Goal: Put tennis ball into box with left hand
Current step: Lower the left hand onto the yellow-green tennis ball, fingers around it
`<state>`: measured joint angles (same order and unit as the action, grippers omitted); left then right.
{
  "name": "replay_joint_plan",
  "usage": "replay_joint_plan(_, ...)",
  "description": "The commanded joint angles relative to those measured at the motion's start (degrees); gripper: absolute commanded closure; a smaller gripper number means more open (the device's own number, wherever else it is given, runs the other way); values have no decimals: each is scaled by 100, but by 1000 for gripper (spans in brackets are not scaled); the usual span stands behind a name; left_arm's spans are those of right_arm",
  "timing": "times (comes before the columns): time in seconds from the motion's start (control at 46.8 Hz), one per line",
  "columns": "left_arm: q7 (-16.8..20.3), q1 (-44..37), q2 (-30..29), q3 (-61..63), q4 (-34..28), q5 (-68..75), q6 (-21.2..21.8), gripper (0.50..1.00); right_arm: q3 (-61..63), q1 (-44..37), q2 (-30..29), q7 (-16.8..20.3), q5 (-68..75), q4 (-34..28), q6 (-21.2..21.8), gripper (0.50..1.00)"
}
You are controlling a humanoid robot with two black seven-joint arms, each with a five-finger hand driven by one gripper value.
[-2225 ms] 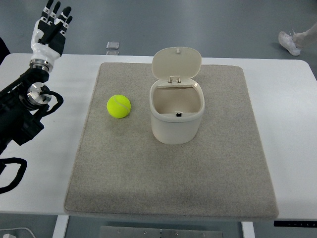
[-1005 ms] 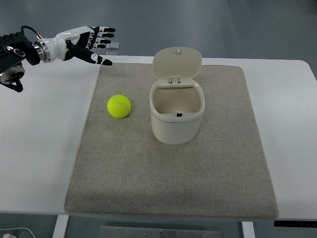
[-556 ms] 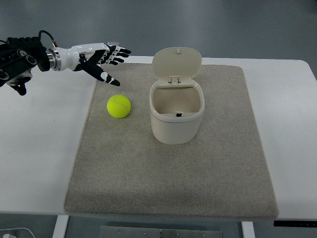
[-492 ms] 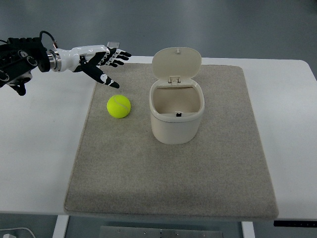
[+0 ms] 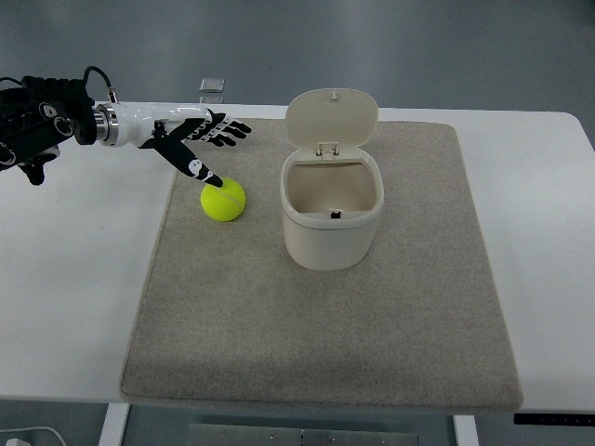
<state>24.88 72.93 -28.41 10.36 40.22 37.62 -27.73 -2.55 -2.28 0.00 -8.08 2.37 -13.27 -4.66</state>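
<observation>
A yellow-green tennis ball lies on the grey mat, left of the box. The box is a cream bin standing mid-mat, its hinged lid tipped up at the back and its inside bare. My left hand reaches in from the left edge, hovering just above and behind the ball. Its fingers are spread and hold nothing; the thumb tip is right at the ball's upper left edge. The right arm is out of view.
The mat covers most of a white table. A small silvery object lies beyond the table's far edge.
My left hand has swung from pointing away at the far left to reaching right and down over the mat, ending just behind the ball. Ball and box have not moved.
</observation>
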Motion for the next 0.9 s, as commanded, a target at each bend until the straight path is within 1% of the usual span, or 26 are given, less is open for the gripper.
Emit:
replay_joint_plan(0.0, -44, 28, -42, 1, 82, 9, 5, 557, 0, -1, 0, 0, 0, 0, 0, 562)
replay_joint_plan(0.663, -44, -51, -209, 124, 328, 422, 22, 559, 0, -1, 0, 0, 0, 0, 0, 562)
replay_joint_plan(0.877, -44, -51, -385, 124, 635, 492, 22, 559, 0, -1, 0, 0, 0, 0, 0, 562)
